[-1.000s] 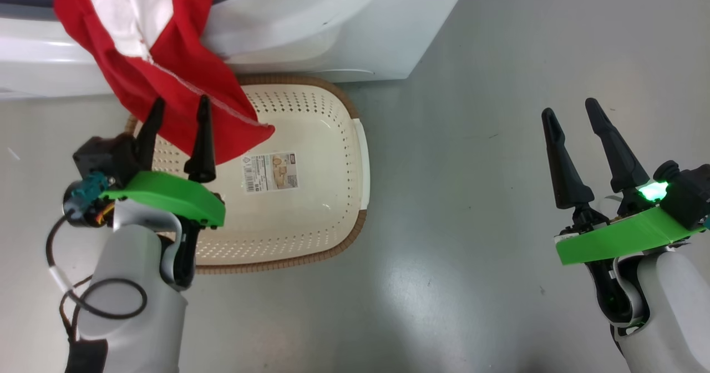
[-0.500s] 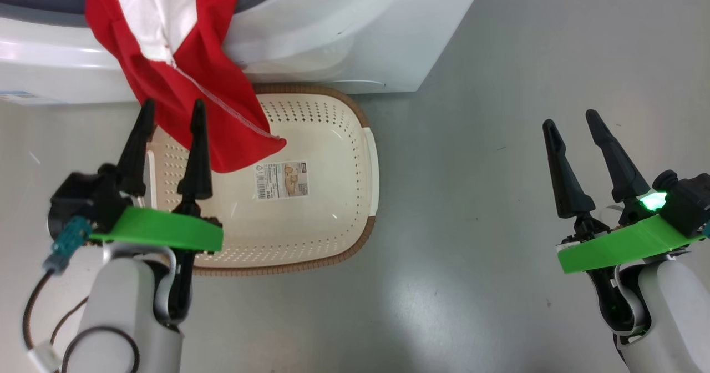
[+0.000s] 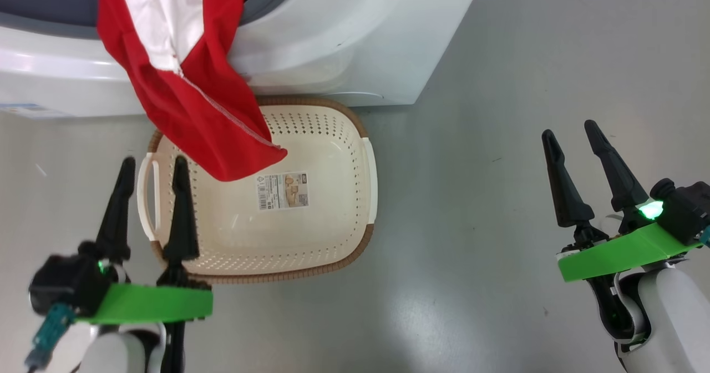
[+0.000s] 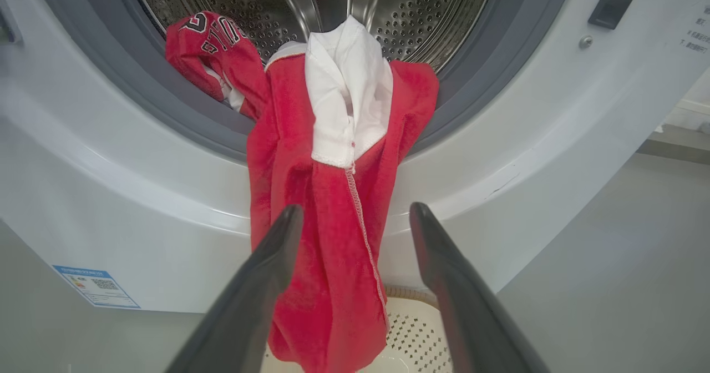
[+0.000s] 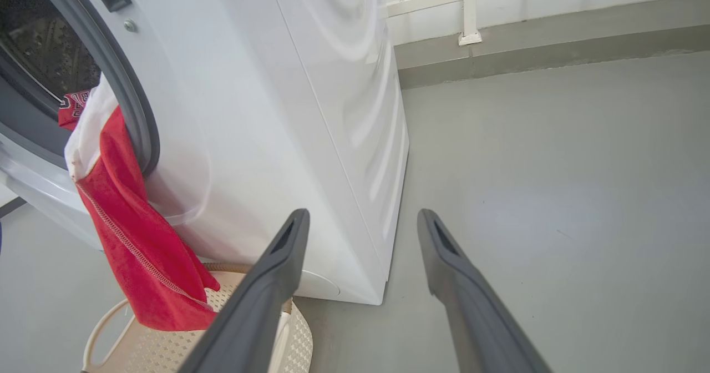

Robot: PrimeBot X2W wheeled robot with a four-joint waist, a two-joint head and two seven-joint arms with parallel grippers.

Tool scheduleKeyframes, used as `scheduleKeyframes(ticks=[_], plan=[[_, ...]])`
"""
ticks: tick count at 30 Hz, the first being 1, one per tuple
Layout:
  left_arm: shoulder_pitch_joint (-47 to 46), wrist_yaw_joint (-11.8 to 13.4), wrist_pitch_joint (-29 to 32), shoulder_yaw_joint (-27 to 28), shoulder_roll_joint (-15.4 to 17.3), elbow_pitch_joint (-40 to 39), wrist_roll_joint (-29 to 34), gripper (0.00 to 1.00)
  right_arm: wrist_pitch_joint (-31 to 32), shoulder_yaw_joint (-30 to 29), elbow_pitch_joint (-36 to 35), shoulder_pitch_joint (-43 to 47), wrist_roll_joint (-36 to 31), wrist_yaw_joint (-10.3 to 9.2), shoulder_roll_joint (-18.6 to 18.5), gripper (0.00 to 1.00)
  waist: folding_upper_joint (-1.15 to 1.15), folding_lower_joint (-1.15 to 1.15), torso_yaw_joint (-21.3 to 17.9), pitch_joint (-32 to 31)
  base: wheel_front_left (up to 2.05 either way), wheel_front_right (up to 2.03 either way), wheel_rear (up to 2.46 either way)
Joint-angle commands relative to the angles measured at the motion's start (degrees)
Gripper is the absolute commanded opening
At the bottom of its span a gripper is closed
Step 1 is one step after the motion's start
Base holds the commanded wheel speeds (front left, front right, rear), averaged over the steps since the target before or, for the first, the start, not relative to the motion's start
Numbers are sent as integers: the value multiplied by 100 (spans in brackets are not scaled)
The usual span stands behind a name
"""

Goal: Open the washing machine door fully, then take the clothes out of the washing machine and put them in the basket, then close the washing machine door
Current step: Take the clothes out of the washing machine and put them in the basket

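Note:
A red garment with a white panel (image 3: 183,84) hangs out of the washing machine (image 3: 344,34) over its grey gasket, its lower end dangling above the cream basket (image 3: 333,195) on the floor. In the left wrist view the garment (image 4: 327,195) drapes from the steel drum (image 4: 421,12), and a second red piece with white lettering (image 4: 213,45) lies inside. My left gripper (image 3: 150,165) is open over the basket's left handle, below the cloth and apart from it. My right gripper (image 3: 571,131) is open over bare floor at the right. The washing machine door is out of view.
Grey floor (image 3: 499,112) surrounds the basket. The machine's right side panel (image 5: 333,112) faces open floor, with a wall base (image 5: 554,34) behind. A blue label (image 4: 97,286) sits low on the machine's front.
My left gripper has drawn back from the hanging garment toward the basket's left handle. The head camera has shifted a little. The right gripper stays put.

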Motion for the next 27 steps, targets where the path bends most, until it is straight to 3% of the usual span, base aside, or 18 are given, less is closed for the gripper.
scheduleKeyframes(ticks=[1, 15, 27], plan=[[215, 68, -28, 199, 144, -222, -9, 100, -36, 116, -111, 198, 23, 29, -47, 100, 0, 0, -25, -27, 0, 0, 0], [461, 279, -28, 179, 144, -617, -132, 100, -36, 59, -137, 215, 25, 29, -49, 100, 0, 0, -30, 5, 0, 0, 0], [-601, 76, -28, 304, 144, -137, 30, 100, -36, 61, -114, 185, 5, 29, -27, 100, 0, 0, 70, 85, 0, 0, 0]])
